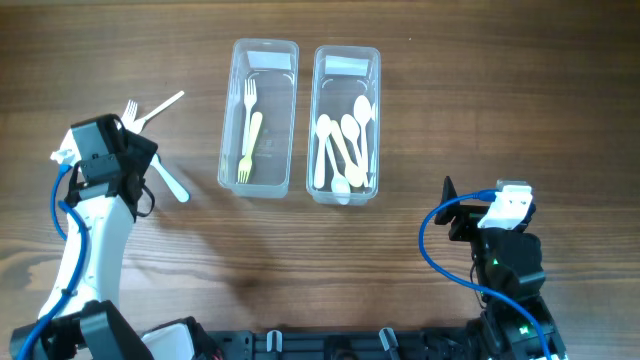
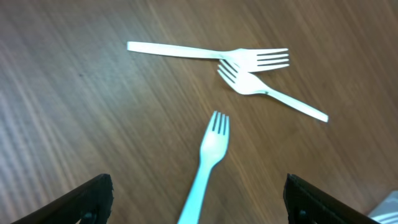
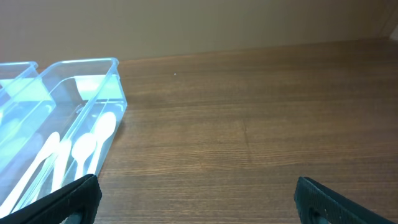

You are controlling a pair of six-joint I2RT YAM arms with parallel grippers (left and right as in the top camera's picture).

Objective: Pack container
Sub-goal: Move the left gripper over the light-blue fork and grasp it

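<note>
Two clear containers stand at the table's centre. The left container (image 1: 258, 60) holds one pale yellow fork (image 1: 248, 135). The right container (image 1: 346, 60) holds several white spoons (image 1: 345, 140). Three plastic forks lie loose at the left: two crossed white forks (image 2: 205, 53) (image 2: 273, 96) and a third, light blue fork (image 2: 210, 155). My left gripper (image 2: 199, 202) is open and hovers over the third fork's handle, which lies between its jaws. In the overhead view this gripper (image 1: 140, 160) hides part of that fork (image 1: 172, 185). My right gripper (image 3: 196, 199) is open and empty above bare table, right of the spoon container (image 3: 115, 87).
The left container's corner (image 3: 15, 68) shows at the left edge of the right wrist view. The right arm (image 1: 500, 225) sits near the front right, with blue cables on both arms. Bare wood lies between the containers and the front edge.
</note>
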